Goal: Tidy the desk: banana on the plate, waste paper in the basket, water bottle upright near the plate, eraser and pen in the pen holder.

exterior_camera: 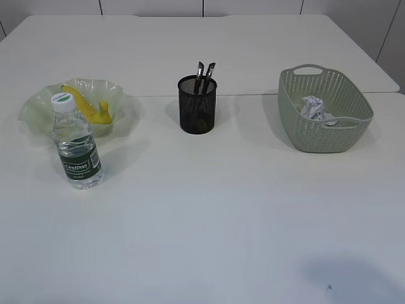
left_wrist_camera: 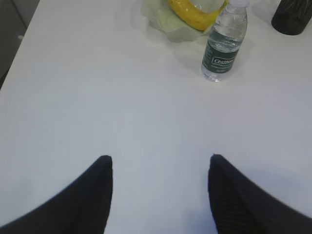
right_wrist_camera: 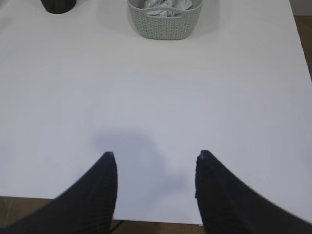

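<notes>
White desk (exterior_camera: 209,215) holds upright water bottle (exterior_camera: 76,142) beside plate (exterior_camera: 38,107).

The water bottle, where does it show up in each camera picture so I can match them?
Exterior view: water bottle stands upright at left, just in front of the plate.
Left wrist view: upper right of centre, beside the plate.
Right wrist view: not in it.
Shared landmark: the black pen holder, at top right in the left wrist view and top left in the right.

"Cestbon" on bottle label (left_wrist_camera: 223,62)
</notes>
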Robot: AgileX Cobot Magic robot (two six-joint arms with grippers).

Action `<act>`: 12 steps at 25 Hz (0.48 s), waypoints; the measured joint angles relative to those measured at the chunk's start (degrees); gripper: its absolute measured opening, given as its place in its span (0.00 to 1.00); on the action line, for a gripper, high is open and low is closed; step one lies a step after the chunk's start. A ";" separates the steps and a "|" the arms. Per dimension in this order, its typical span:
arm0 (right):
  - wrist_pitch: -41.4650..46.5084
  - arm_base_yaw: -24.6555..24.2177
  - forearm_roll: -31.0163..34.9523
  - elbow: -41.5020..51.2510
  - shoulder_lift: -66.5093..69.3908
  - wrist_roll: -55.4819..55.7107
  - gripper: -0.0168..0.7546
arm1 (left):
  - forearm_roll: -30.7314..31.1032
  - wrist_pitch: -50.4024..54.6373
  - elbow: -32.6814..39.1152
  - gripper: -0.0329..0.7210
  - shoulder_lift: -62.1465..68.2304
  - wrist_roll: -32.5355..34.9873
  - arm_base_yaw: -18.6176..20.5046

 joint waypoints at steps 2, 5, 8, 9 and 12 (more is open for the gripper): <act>0.36 0.00 0.00 0.00 -2.07 0.10 0.53 | -0.22 0.74 0.00 0.62 -1.73 0.78 0.00; 0.63 0.00 -0.47 0.00 -5.58 0.10 0.53 | -1.28 1.85 0.00 0.62 -4.71 2.12 0.00; 0.77 0.00 -0.67 0.00 -9.71 0.10 0.53 | -2.66 2.63 0.12 0.61 -7.49 3.15 0.00; 0.87 0.00 -0.80 0.00 -11.22 0.10 0.53 | -2.99 2.78 0.23 0.61 -7.60 3.47 0.00; 1.09 0.00 -0.91 0.00 -14.93 0.10 0.53 | -4.41 3.08 0.70 0.61 -7.60 4.66 0.00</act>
